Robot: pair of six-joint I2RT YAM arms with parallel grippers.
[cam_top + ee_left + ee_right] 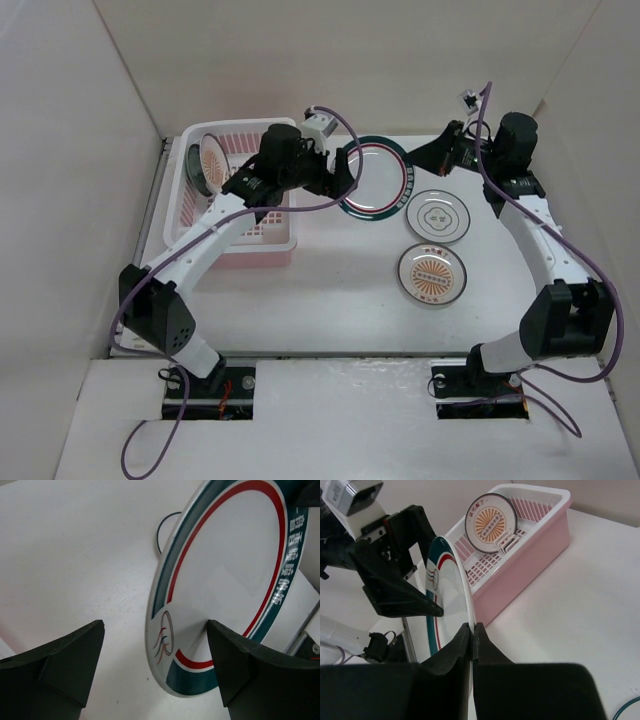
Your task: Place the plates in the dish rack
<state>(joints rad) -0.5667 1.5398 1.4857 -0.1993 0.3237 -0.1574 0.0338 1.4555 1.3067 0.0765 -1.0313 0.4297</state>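
Two of five plates are racked; three are left to load.
In the one pale pink slotted plastic dish rack (262, 255) an orange-sunburst round plate (215, 155) and a dark teal plate (193, 165) are stood. Beside it, the green-rimmed white plate (375, 177) is pinched in the right gripper's (471, 626) jaws, with the left gripper's (155, 630) jaws spread wide around it. A grey-rimmed white plate (438, 215) and a second sunburst plate (432, 273) are seen flat on the white desk (330, 300).
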